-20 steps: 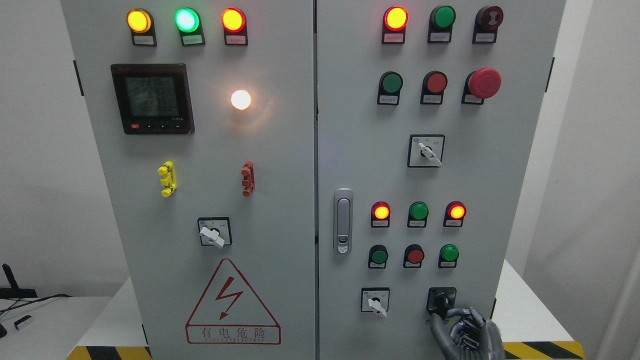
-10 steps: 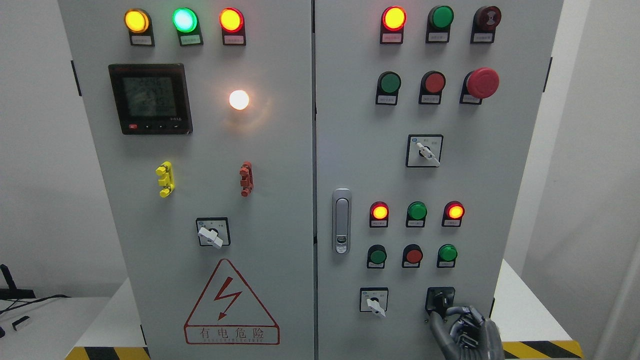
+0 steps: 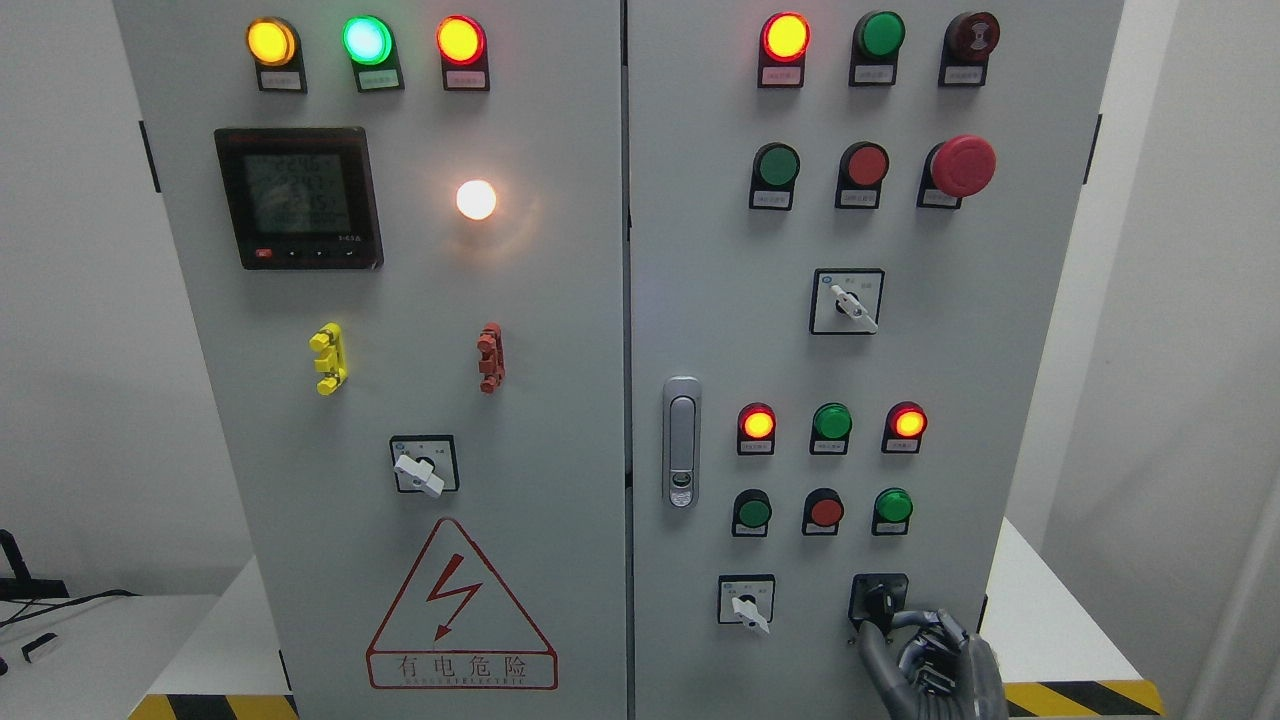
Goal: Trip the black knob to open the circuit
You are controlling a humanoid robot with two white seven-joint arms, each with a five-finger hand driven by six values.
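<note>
Down in the bottom right corner of the right cabinet door point(image 3: 960, 300), head view, sits the black knob point(image 3: 879, 601) on its dark square plate, just right of a white selector switch point(image 3: 746, 605). The right hand point(image 3: 925, 662) comes up from the bottom edge and its grey fingers point(image 3: 872, 648) are curled right up against the lower side of the knob, thumb and forefinger looking pinched on it, though honestly I can't tell how firm the grip is from here. Above the knob there's a row of three buttons, green, red, green, and over those three lamps with the outer two lit red. The door latch point(image 3: 682, 442) is off to the left near the seam. The left door has the meter point(image 3: 297, 197) and the lightning warning triangle point(image 3: 461, 605).
</note>
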